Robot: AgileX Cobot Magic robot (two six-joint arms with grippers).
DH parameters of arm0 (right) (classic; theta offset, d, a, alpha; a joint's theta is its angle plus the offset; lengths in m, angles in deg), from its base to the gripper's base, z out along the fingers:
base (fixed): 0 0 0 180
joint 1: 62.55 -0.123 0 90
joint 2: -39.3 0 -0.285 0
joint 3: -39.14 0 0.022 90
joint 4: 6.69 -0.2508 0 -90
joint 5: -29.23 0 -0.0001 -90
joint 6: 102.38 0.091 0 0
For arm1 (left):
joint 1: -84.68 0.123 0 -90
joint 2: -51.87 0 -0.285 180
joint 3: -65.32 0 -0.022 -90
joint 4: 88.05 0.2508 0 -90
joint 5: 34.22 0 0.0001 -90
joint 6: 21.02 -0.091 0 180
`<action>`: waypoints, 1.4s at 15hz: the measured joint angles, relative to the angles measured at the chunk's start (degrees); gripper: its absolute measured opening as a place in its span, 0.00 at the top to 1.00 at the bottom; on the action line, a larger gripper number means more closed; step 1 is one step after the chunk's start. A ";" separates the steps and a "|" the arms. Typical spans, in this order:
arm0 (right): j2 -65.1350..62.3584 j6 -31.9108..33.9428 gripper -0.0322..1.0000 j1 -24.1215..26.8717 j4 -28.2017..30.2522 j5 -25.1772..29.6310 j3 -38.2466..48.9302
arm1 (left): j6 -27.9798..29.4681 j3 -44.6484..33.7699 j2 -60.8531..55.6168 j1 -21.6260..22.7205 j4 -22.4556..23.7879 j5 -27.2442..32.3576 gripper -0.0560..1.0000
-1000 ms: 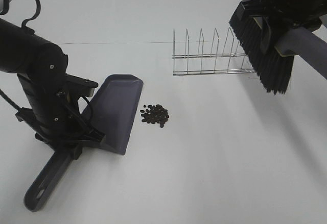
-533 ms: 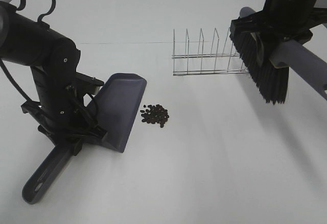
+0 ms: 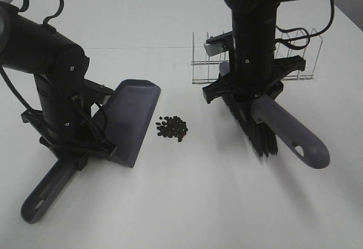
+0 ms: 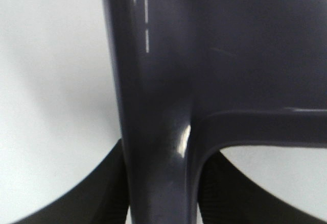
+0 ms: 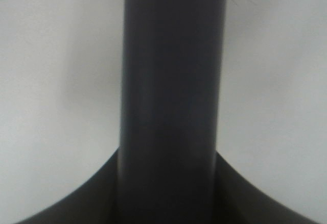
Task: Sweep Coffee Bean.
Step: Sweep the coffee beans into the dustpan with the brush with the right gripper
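A loose cluster of coffee beans [image 3: 172,128] lies on the white table, mid-view. To its left rests a grey dustpan [image 3: 131,119], mouth toward the beans, with my left gripper [image 3: 85,147] shut on its handle [image 4: 153,132]. On the beans' right hangs a grey brush [image 3: 283,133] with black bristles [image 3: 258,135] pointing down near the table, about a hand's width from the beans. My right gripper [image 3: 247,93] is shut on the brush handle [image 5: 171,106], which fills the right wrist view.
A wire dish rack [image 3: 255,62] stands behind the right arm at the back. The dustpan's long handle end [image 3: 39,201] sticks out toward the front left. Bare white table [image 3: 198,203] stretches across the front.
The right arm has swung the brush from the far right, beside the rack, down and left to the beans' right side. The left arm and dustpan shifted only slightly.
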 joint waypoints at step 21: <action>19.37 -6.65 0.68 -4.18 -46.07 -9.00 -22.52 | -1.09 0.00 0.06 0.00 0.11 -0.46 0.63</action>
